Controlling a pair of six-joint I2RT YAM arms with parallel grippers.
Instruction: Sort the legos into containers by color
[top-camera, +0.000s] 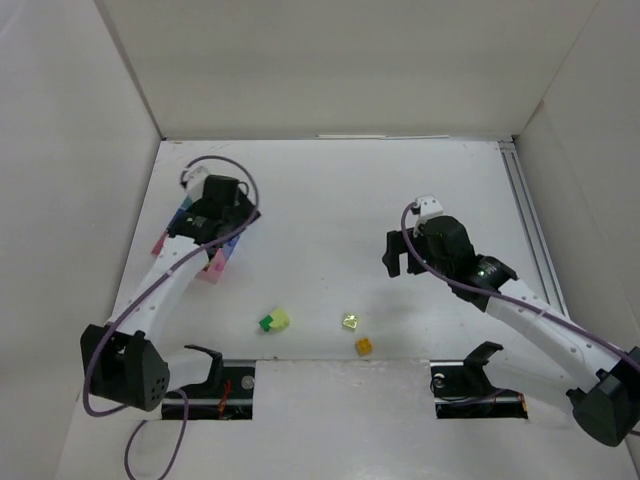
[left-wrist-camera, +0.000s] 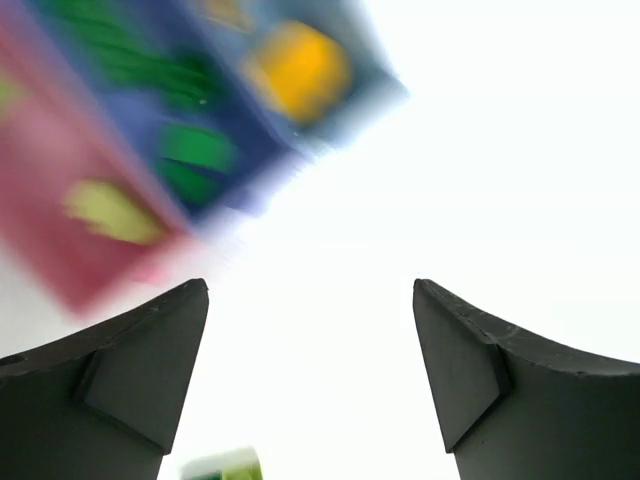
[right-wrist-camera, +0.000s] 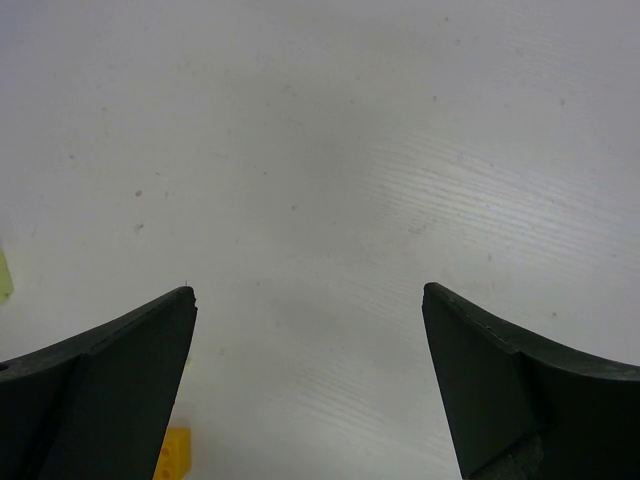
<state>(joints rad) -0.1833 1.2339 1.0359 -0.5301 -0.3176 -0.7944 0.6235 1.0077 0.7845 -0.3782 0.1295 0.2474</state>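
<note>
One white table (top-camera: 330, 200) carried two arms. The left gripper (left-wrist-camera: 310, 290) hung with its jaws spread and nothing between them. It was above the three joined containers (top-camera: 213, 268), whose blurred trays held green, yellow and pale pieces. The right gripper (right-wrist-camera: 308, 292) gaped a little wider over the table, gripping nothing. Four loose legos lay nearer the arm bases than either gripper: a dark green brick (top-camera: 266, 323) touching a pale yellow-green brick (top-camera: 281, 319), then a yellow brick (top-camera: 350, 321) and an orange brick (top-camera: 364, 346).
</note>
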